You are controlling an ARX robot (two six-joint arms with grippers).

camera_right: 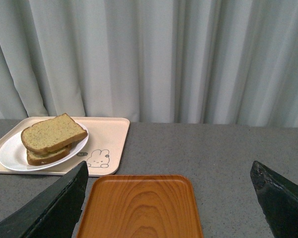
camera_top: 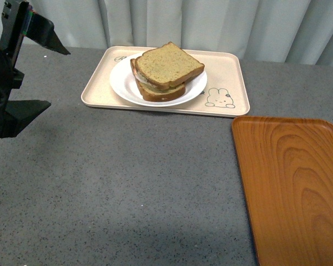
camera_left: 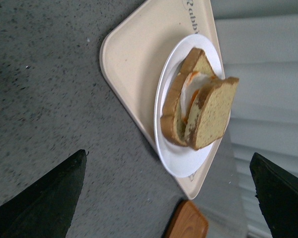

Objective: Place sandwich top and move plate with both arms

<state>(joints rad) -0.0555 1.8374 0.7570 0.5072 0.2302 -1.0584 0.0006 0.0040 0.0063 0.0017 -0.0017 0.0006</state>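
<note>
- The sandwich top [camera_top: 168,65] already sat on the stack, on the plate [camera_top: 126,84] beyond the left gripper [camera_top: 30,72].
- Both the left and right gripper [camera_right: 169,198] gaped wide, empty.
- Moving the plate remained.

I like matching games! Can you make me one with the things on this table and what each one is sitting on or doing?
Things:
1. sandwich top
2. plate
3. rabbit-print tray
4. left gripper

Places:
A. on the grey table, holding the white plate
B. open and empty, off to the left of the tray
C. lying on the sandwich, over the egg
D. on the beige tray, under the sandwich

Pairs: 1-C, 2-D, 3-A, 4-B
</note>
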